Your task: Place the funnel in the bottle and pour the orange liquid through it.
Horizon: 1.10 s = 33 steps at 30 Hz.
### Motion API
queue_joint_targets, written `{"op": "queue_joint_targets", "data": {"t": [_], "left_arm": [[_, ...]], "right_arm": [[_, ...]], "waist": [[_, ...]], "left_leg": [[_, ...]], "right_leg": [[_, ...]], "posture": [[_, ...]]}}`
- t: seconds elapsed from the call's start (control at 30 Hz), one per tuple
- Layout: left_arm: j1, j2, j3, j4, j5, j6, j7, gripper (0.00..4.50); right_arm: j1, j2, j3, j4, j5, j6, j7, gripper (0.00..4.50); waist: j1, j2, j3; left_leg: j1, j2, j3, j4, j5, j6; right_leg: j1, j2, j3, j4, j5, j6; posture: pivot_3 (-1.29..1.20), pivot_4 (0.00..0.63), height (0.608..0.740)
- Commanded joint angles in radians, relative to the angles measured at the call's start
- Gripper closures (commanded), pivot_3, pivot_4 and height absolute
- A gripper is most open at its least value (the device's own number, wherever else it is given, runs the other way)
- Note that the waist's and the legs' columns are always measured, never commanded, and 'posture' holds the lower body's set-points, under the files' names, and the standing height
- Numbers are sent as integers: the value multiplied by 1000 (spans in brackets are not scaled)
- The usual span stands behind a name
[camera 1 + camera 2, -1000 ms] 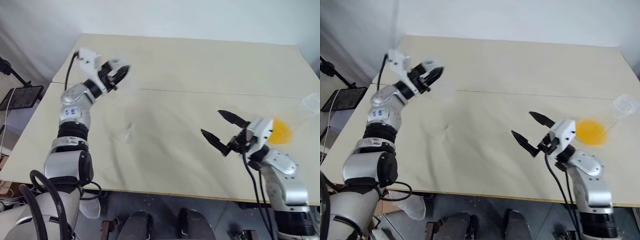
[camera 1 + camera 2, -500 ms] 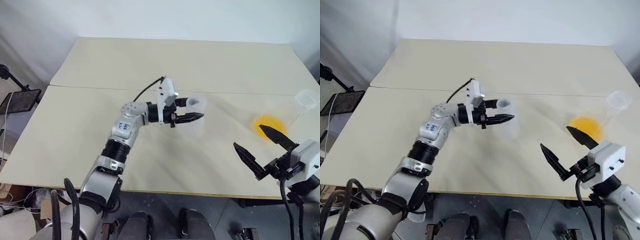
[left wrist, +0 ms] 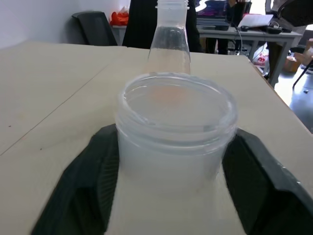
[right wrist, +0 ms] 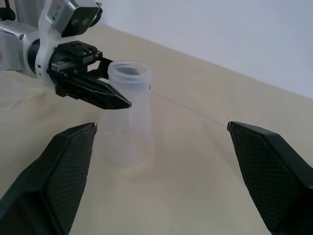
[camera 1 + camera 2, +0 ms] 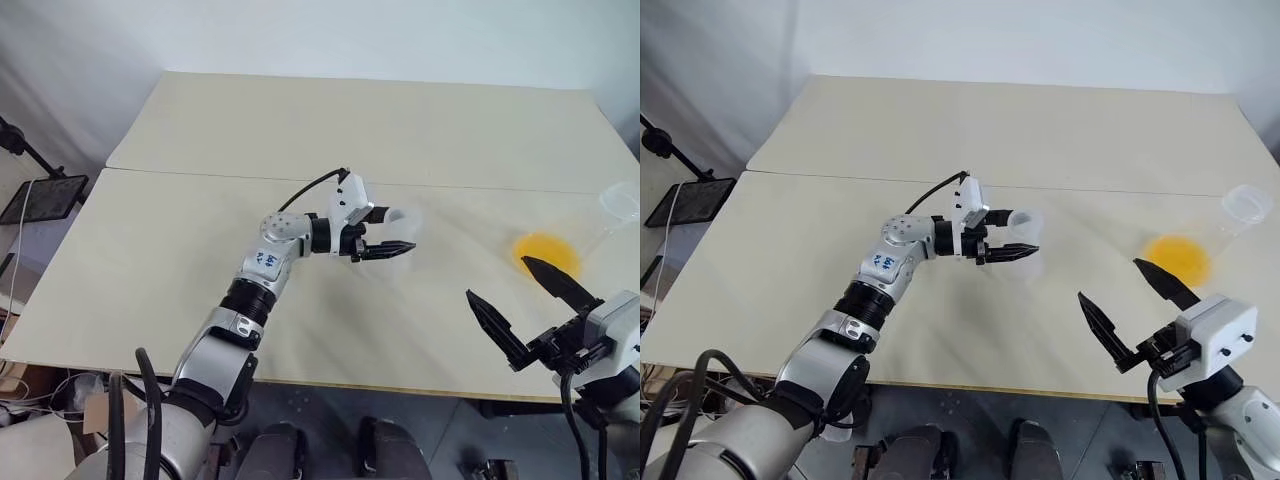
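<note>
While the left gripper [image 5: 395, 240] reaches level across the middle of the table [image 5: 300, 130] with its two black fingers [image 3: 83, 186] flanking the neck of the upright clear bottle [image 4: 128, 115], the view from the left wrist does not settle whether they press it or merely stand beside it. Near the table's right edge the orange liquid [image 5: 545, 252] glows in a second clear flask [image 5: 1225, 225], well apart from the bottle with bare tabletop between. Off the near right corner the right gripper [image 5: 520, 305] hangs released, jaws spread wide and holding nothing.
</note>
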Motion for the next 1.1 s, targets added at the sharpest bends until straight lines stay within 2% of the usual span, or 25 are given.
{"op": "queue_joint_targets", "data": {"t": [0.03, 0.07, 0.27, 0.43, 0.57, 0.77, 0.87, 1.0, 1.1], "left_arm": [[-2, -12, 33, -18, -26, 0, 12, 135], [-1, -9, 34, -19, -23, -7, 8, 6], [16, 43, 69, -74, -64, -14, -73, 6], [37, 144, 102, -100, -99, 8, -166, 6], [56, 248, 182, -123, -151, -45, -233, 6], [157, 415, 323, -259, -191, -54, -164, 6], [219, 469, 367, -323, -186, -82, -122, 6], [505, 613, 464, -555, -268, 122, -112, 6], [773, 665, 581, -671, -281, 164, -77, 6]], "right_arm": [[21, -24, -71, 22, 37, -16, 47, 0], [26, -29, -76, 28, 40, -15, 57, 0], [4, -50, -72, 54, 52, -6, 90, 0], [-30, -81, -62, 85, 62, 2, 124, 0], [-72, -124, -59, 116, 95, 21, 170, 0], [-152, -194, -10, 146, 157, 75, 248, 0], [-187, -213, 17, 160, 170, 93, 274, 0], [-304, -242, 123, 204, 179, 119, 345, 0], [-399, -257, 203, 243, 150, 103, 416, 0]], "waist": [[3, 0, 0], [5, 0, 0], [7, 0, 0], [2, 0, 0], [-3, 0, 0], [-10, 0, 0], [-11, 0, 0], [-22, 0, 0], [-37, 1, 0]], "left_leg": [[0, 0, 0, 0, 0, 0], [0, 0, 0, 0, 0, 0], [0, 0, 0, 0, 0, 0], [1, 0, 0, 0, 0, 0], [0, 0, -1, 1, 0, 0], [1, 0, -3, 0, 0, 0], [1, 0, -4, 0, 0, 0], [2, 0, -4, -1, 0, 0], [2, 2, -6, -1, -1, -1]], "right_leg": [[0, 0, 0, 0, 0, 0], [0, 0, 0, 0, 0, 0], [0, 0, 0, 0, 0, 0], [0, 0, 0, 1, 0, 0], [0, 0, 0, 1, 0, 0], [0, -1, -1, 2, 0, 0], [0, -1, -1, 2, 0, 0], [1, -2, 2, 2, 0, 0], [0, -3, 4, 1, 0, 0]], "posture": [[0, 150, 740], [0, 150, 740], [0, 150, 740], [0, 150, 740], [0, 150, 740], [0, 150, 740], [0, 150, 740], [0, 150, 740], [0, 150, 740]]}}
